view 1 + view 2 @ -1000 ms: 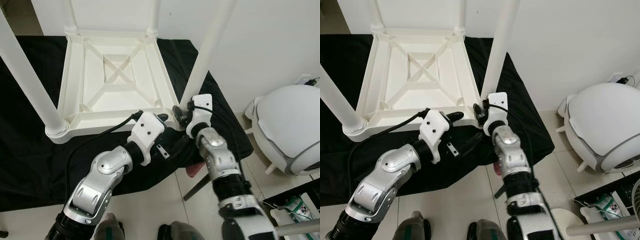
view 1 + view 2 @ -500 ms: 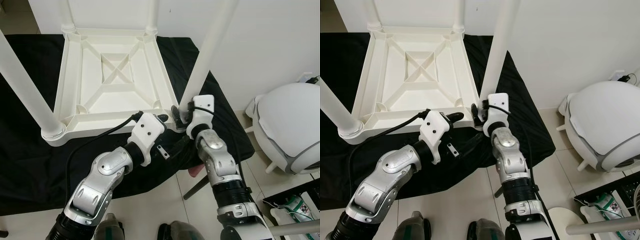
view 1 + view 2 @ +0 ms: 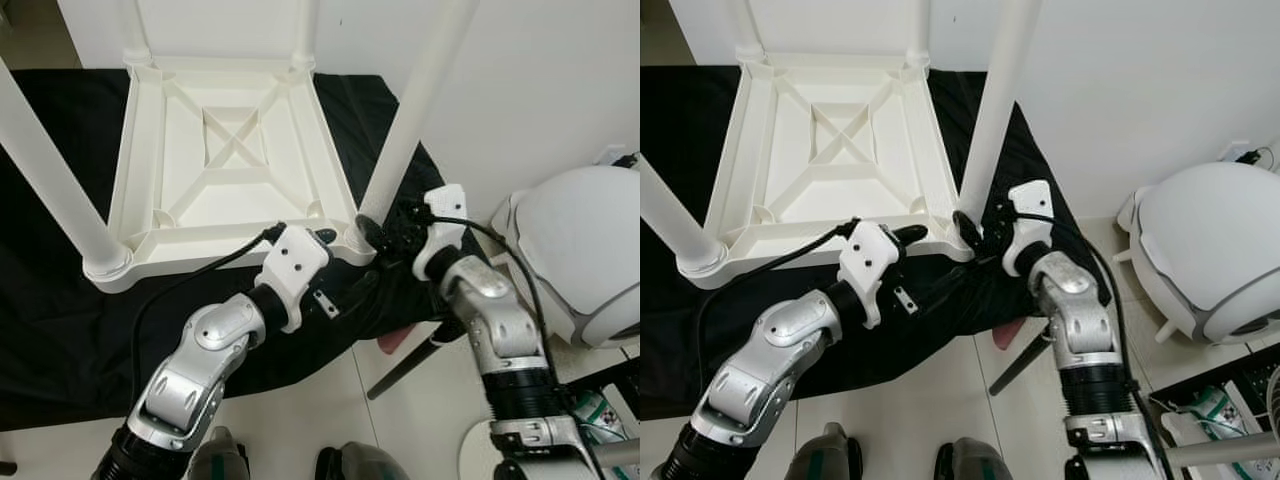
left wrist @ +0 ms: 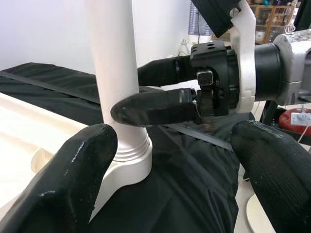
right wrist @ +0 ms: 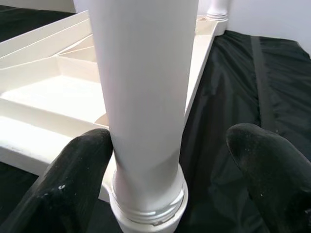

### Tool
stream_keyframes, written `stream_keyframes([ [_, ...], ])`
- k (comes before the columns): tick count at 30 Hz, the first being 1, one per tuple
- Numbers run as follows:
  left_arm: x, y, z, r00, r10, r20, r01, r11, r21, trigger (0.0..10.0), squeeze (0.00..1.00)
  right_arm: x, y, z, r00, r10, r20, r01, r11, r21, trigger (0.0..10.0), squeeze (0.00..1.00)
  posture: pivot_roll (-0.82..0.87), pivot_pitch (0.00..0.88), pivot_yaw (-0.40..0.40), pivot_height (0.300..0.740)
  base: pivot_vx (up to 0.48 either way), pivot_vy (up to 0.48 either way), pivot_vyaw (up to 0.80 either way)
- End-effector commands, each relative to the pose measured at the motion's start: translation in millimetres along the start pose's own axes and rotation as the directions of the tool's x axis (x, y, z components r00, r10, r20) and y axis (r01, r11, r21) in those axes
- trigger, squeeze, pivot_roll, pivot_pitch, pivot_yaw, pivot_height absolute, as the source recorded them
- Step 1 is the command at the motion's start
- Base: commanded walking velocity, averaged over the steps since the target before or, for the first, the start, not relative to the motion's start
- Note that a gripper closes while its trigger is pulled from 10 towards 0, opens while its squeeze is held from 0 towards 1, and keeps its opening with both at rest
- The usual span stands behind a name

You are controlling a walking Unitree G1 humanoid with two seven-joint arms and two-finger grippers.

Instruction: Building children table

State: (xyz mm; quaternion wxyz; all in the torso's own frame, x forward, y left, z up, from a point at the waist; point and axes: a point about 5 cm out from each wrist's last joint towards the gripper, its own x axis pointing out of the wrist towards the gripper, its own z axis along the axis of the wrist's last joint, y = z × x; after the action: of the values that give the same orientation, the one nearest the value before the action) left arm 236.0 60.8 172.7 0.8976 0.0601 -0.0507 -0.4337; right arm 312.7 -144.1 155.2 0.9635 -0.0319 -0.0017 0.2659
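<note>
Centre frame, head views: you've got the white children's table [image 3: 235, 160] upside down on a black cloth [image 3: 60, 330] spread on a work table, all four legs standing up.
Target leg: near-right leg [image 3: 410, 110], rising from the table's lower-right corner toward the upper right of frame; its collar [image 4: 129, 155] sits in the corner socket.
Right tool [image 4: 155, 92]: centre-right of frame, at the base of that leg; fingers spread wide, one either side of the leg just above the collar in the right wrist view, left finger [image 5: 77, 170] just beside the leg, the other apart from it. Not clamped that you can see.
Left tool [image 3: 335, 262]: lower centre, just below the same corner; fingers wide apart, holding nothing, pointing at the leg base and the right tool.
Step, as a guess: seating or tightening the last leg; task looks nearly done.
Risk 1: if you close the right tool off-centre, the smooth round leg could slip out or get pushed sideways.
Risk 2: if the leg isn't fully seated, a side push could lever it out of the socket or tilt the table.
Risk 3: both tools crowd one corner, so they could knock each other, or the left one snag the cloth.
Also nearby: white rounded object [image 3: 575, 255] at right edge, well apart.
</note>
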Motion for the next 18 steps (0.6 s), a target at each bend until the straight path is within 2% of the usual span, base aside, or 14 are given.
stream_keyframes([
  [1,1.4,-1.8,0,1.0,-0.009,-0.002,0.009,1.0,-0.002,10.0,0.0,0.4,-3.3,-2,1.0,0.017,-0.012,-0.017,1.0,-0.006,10.0,0.0,0.02,0.022,-0.083,0.74,0.0,0.0,0.0],
  [8,0.2,0.5,0,1.0,-0.01,-0.006,0.01,1.0,0.006,10.0,0.0,15.0,-13.3,-7,0.997,0.07,-0.044,-0.073,0.996,-0.048,10.0,0.0,0.02,0.017,-0.076,0.74,0.0,0.0,0.0],
  [11,0.3,0.3,0,1.0,-0.01,-0.006,0.01,1.0,0.007,10.0,0.0,24.6,-12.1,-8,0.993,0.106,-0.053,-0.109,0.993,-0.053,10.0,0.0,0.03,0.014,-0.076,0.74,0.0,0.0,0.0],
  [13,0.3,0.3,0,1.0,-0.01,-0.006,0.01,1.0,0.007,10.0,0.0,24.6,-12.1,-8,0.993,0.106,-0.053,-0.109,0.993,-0.053,10.0,0.0,0.03,0.014,-0.076,0.74,0.0,0.0,0.0],
  [18,1.4,0.4,1,1.0,-0.009,-0.003,0.009,1.0,0.007,10.0,0.0,47.2,-3.5,-13,0.98,0.179,-0.088,-0.185,0.981,-0.061,10.0,0.0,0.03,0.013,-0.079,0.74,0.0,0.0,0.0],
])
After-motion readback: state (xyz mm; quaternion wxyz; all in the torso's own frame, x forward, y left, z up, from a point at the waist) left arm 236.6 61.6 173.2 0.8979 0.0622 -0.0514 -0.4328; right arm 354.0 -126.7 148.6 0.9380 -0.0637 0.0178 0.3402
